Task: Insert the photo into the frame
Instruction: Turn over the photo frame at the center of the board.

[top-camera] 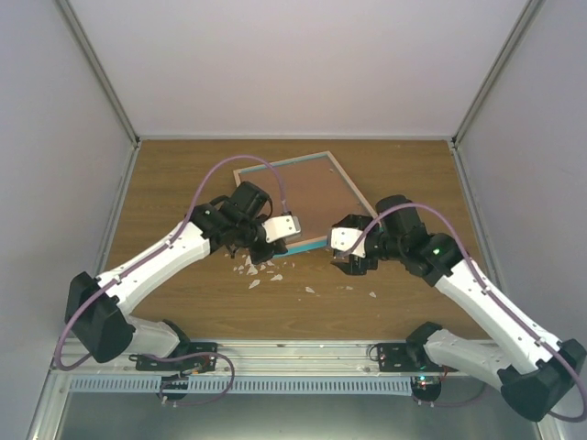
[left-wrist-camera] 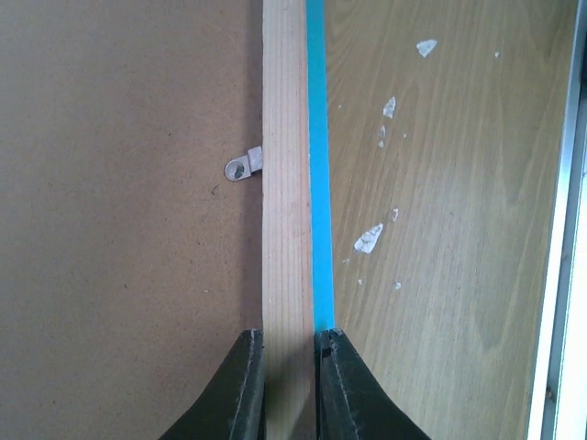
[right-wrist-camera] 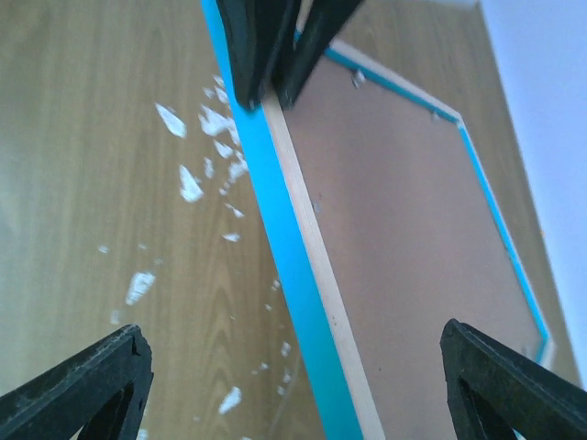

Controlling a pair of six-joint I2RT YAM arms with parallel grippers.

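- White flakes (top-camera: 260,270) lie scattered on the brown wood-grain worktop (top-camera: 183,183), just on the near side of the frame's front rail.
- The left hand (top-camera: 275,243) is pressed together on that near rail. One black finger (left-wrist-camera: 243,390) sits on the light wood side and the other on the teal side.
- The right hand (top-camera: 348,261) hangs spread wide just beside the near right end of the same rail. Its wrist view shows the rail running between its two fingers, with neither finger touching it.
- The large thin rectangular picture frame with a teal edge and light wood rail (top-camera: 307,197) sits mid-worktop, turned at an angle, with its brown board back facing up.
- A small silver metal tab (left-wrist-camera: 244,167) reaches from the wood rail onto the brown board.
- Pale grey walls (top-camera: 293,64) close in the far end of the worktop.
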